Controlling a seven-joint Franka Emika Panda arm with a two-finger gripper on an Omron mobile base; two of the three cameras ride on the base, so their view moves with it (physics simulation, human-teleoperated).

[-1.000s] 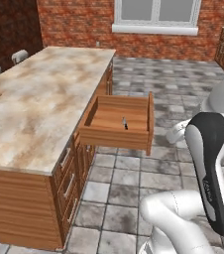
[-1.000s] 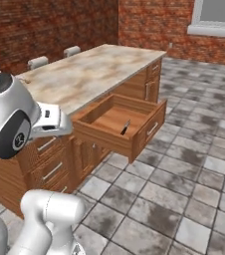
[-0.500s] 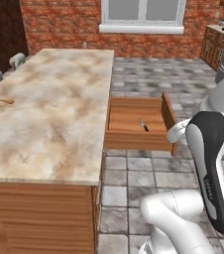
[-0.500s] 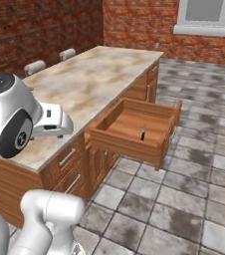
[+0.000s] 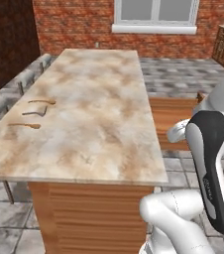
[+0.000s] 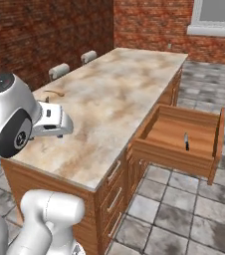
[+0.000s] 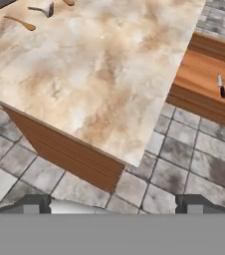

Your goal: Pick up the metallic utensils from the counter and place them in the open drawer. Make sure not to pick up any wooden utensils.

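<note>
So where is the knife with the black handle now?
The knife lies on the floor of the open drawer, pulled out from the counter's side; the hand view shows it at the upper right.

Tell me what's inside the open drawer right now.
The open drawer holds one knife with a black handle and silver blade, lying flat on the drawer floor. Nothing else shows on the visible floor; the strip just behind the front panel is hidden.

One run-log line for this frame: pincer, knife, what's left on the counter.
pincer: open, empty | knife: in open drawer | counter: grey metal utensil and two wooden spoons near far edge
</note>
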